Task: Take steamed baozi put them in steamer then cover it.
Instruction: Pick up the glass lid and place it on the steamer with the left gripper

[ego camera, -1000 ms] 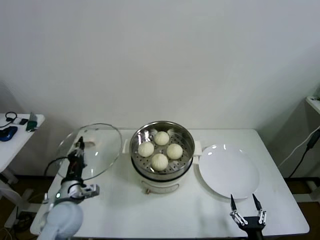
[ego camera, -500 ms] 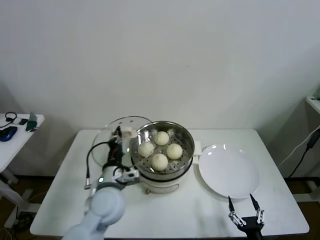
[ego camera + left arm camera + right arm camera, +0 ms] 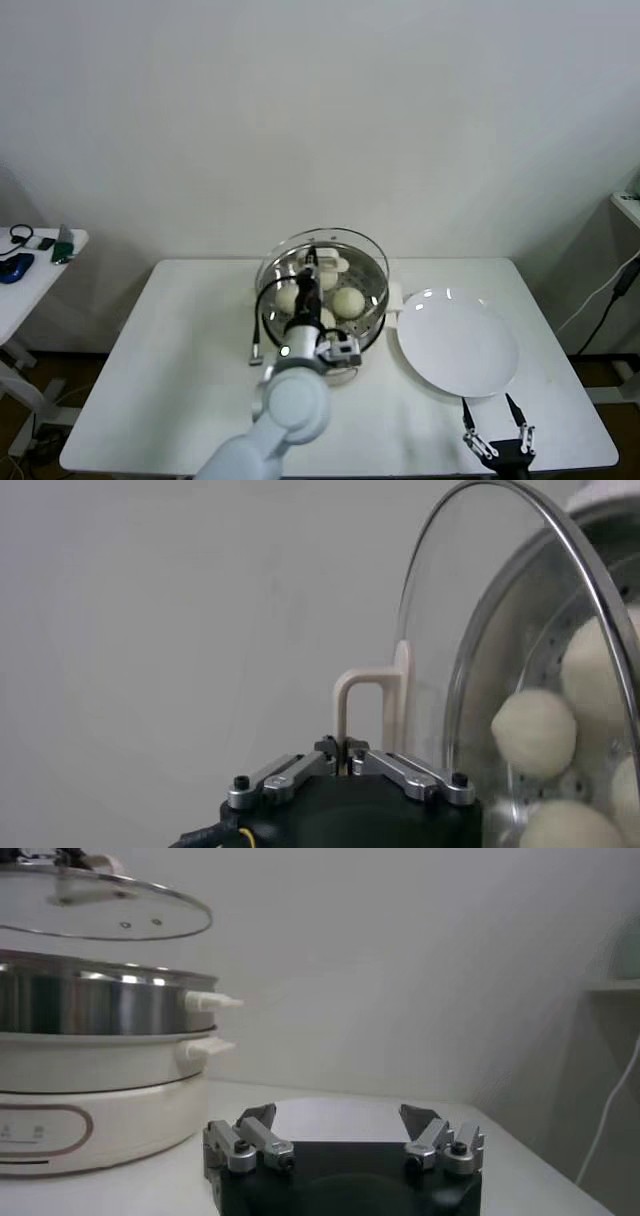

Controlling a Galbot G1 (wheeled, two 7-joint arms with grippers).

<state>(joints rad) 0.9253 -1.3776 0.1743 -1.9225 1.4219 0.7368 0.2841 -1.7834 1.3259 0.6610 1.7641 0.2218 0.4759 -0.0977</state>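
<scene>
The steel steamer [image 3: 372, 292] on its cream pot base [image 3: 90, 1113] stands mid-table with several cream-white baozi [image 3: 348, 299] inside. My left gripper [image 3: 311, 262] is shut on the cream handle [image 3: 368, 693] of the clear glass cover [image 3: 345, 243]. It holds the cover just above the steamer's rim, not touching it. The right wrist view shows the cover [image 3: 100, 914] hovering a little over the steel wall [image 3: 95, 1000]. Through the glass [image 3: 470, 620] the baozi [image 3: 534, 731] show. My right gripper [image 3: 497, 428] is parked at the table's front right, open and empty.
An empty white plate [image 3: 458, 343] lies right of the steamer, just behind the right gripper. The white table [image 3: 150, 380] is bare to the left. A small side table [image 3: 30, 250] with gadgets stands far left.
My left arm has carried the cover from the table's left side rightward until it hangs over the steamer. The right gripper has stayed put.
</scene>
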